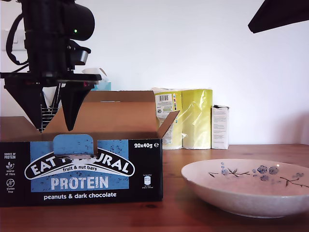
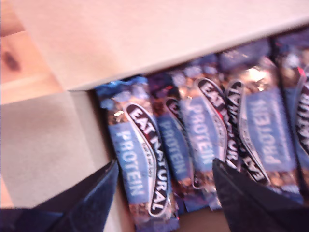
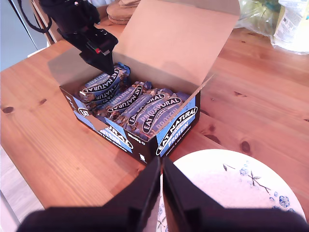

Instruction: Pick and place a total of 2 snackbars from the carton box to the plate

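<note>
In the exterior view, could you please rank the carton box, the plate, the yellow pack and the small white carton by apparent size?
1. Carton box
2. Plate, cut off at the view's right edge
3. Yellow pack
4. White carton
The back two stand farther off, so they may look smaller than they are.

Exterior view: low, level with the counter (image 1: 169, 217), facing the carton box (image 1: 81, 166) front. First wrist view: close above the snackbars (image 2: 193, 140). Second wrist view: high, shares box and plate (image 3: 227, 179).

My first end effector (image 1: 52, 124) is matte black, with 2 pointed wedge fingers (image 1: 73, 106).
</note>
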Motion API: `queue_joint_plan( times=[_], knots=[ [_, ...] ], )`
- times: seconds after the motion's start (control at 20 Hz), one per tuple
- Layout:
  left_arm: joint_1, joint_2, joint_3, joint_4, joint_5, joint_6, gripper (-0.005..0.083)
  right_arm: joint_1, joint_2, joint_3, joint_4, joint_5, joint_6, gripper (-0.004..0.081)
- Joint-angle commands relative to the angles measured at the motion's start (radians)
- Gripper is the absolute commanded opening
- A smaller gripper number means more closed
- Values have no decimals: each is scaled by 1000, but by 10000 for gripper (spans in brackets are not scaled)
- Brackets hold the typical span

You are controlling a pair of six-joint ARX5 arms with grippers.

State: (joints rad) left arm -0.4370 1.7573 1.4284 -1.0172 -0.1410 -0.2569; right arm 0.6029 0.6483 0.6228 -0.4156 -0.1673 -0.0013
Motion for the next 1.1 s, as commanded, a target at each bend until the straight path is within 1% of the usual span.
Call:
queue_joint_plan(
  times=[0.0, 0.15, 0.45, 0.8, 0.95, 1.05],
  knots=[
    [-2, 38, -6, 3, -18, -21, 590, -2, 2, -5, 6, 3, -7, -13],
    [-2, 39, -6, 4, -30, -60, 587, -2, 11, -5, 6, 2, -9, -13],
    [-10, 57, -6, 18, -38, -111, 564, -2, 29, -5, 6, 3, -53, -13],
    [-10, 119, -6, 17, -53, -111, 564, -2, 30, -5, 6, 2, -60, -13],
    [-10, 124, -6, 11, -104, -110, 564, -2, 30, -5, 6, 2, -60, -13],
    [-10, 127, -6, -3, -116, -111, 564, -2, 30, -5, 6, 2, -60, -13]
  ],
)
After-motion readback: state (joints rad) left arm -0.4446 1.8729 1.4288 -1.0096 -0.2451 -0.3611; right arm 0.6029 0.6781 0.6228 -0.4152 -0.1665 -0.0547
